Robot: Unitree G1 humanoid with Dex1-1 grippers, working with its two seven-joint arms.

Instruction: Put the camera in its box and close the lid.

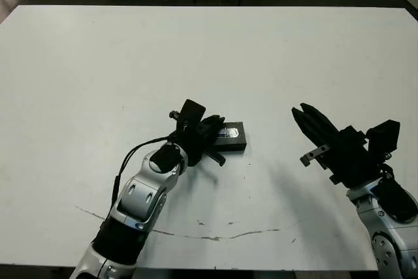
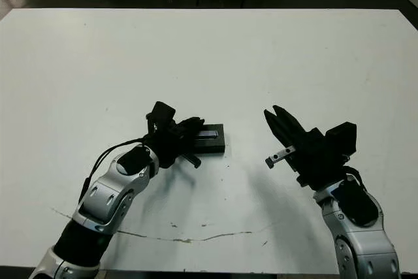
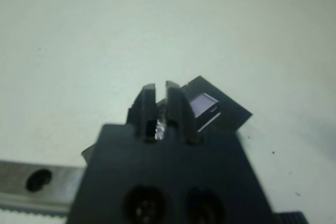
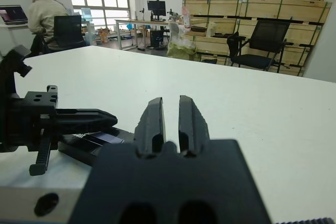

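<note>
The lid [image 1: 233,136], a black cover with a bluish-grey shiny strip, lies flat near the table's middle; it also shows in the left wrist view as the lid [image 3: 210,109]. No white lining of the box shows, and the camera is hidden. My left gripper [image 1: 218,125] is shut, its fingertips over the middle of the lid's back edge, touching or just above it. My right gripper [image 1: 301,111] hovers shut to the right of the lid, apart from it, holding nothing. In the right wrist view the lid [image 4: 100,139] lies under the left gripper's fingers [image 4: 86,119].
A thin cracked line [image 1: 215,234] runs across the white table [image 1: 209,57] near its front edge. Beyond the table, the right wrist view shows a seated person [image 4: 44,14], office chairs [image 4: 262,43] and stacked wooden crates [image 4: 226,3].
</note>
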